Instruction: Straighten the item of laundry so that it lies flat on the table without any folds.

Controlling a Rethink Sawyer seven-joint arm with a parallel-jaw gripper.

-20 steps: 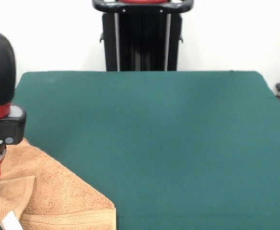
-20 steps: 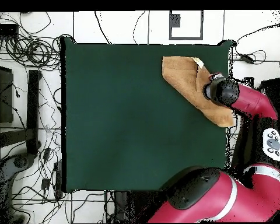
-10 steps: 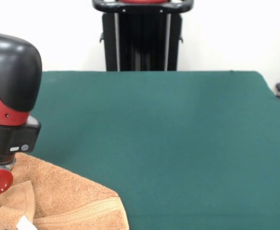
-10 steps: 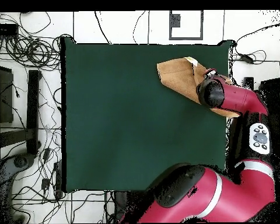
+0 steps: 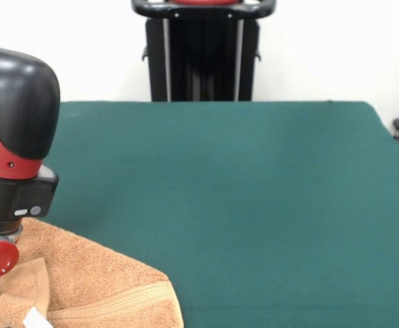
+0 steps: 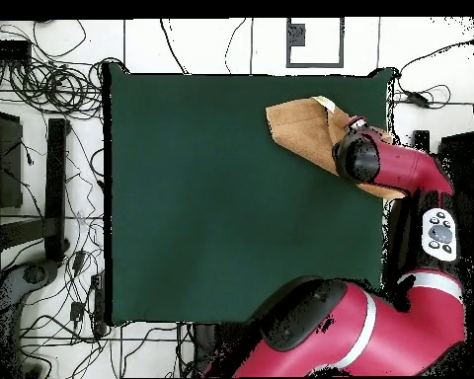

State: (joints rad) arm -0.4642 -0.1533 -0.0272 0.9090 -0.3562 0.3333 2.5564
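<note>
One towel on my counter, sitting lower left of the front frame, partly cut off by the bottom edge. Orange-tan terry, woven band running along its lower right edge. Not flat: a flap is folded over at the far left, and a small white tag pokes out at the bottom edge beside that flap.

Overhead, the towel lies in the upper right of the green counter, close to the top and right edges, turned at an angle, with one corner pointing left. A folded strip with a pale end shows along its upper right side.

My arm's wrist, red and black, stands over the towel at the left edge of the front frame; overhead, the same black-capped wrist covers the towel's right part. The tool itself is hidden under the wrist in both views, so I cannot tell whether it is wide, narrow or gripping cloth.

Most of the counter is bare green felt. Cables lie on the floor at the upper left, overhead.
</note>
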